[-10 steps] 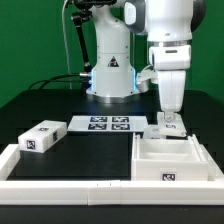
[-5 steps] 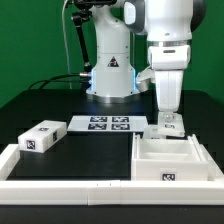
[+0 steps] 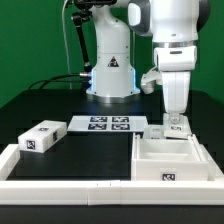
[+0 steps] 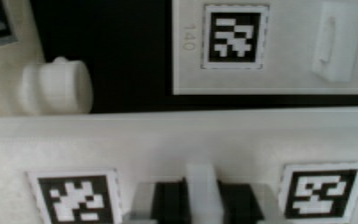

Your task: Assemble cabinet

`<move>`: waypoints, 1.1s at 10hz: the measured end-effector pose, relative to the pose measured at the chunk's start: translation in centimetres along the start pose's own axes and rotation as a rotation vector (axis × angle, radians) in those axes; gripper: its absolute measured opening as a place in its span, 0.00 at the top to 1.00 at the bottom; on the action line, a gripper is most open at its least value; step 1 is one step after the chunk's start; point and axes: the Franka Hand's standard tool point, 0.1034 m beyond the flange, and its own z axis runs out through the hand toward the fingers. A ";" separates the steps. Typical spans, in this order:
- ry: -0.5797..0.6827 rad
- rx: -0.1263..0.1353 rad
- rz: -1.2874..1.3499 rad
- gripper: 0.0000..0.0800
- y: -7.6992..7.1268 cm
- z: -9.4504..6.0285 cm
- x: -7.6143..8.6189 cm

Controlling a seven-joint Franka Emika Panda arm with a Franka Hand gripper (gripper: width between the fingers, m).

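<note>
The cabinet's open white box body (image 3: 172,160) lies at the exterior view's right, with a tag on its front wall. A smaller white tagged block (image 3: 40,137) lies apart at the exterior view's left. My gripper (image 3: 177,123) points straight down at the box body's far edge, beside a small tagged white part (image 3: 163,130). In the wrist view my gripper (image 4: 201,205) has its two dark fingers (image 4: 165,205) close together with a thin white ridge (image 4: 199,180) of a tagged white part between them. A round white knob (image 4: 51,86) shows beyond it.
The marker board (image 3: 100,124) lies flat between the left block and my gripper, in front of the robot's base (image 3: 110,75). Another tagged white part, with a ridge, shows in the wrist view (image 4: 291,75). A low white border rail (image 3: 65,172) runs along the table's front.
My gripper and arm have shifted a little toward the exterior view's right along the box body's far edge. The left block and the marker board have not moved.
</note>
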 end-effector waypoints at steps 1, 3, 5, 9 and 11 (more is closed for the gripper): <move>0.000 0.000 0.000 0.91 0.0 0.0 0.0; 0.001 -0.003 0.001 0.91 0.2 -0.1 0.1; -0.002 0.005 0.003 0.91 0.6 0.0 0.1; 0.000 0.007 0.005 0.91 0.8 0.1 0.2; 0.011 -0.004 -0.011 0.91 1.0 0.4 -0.1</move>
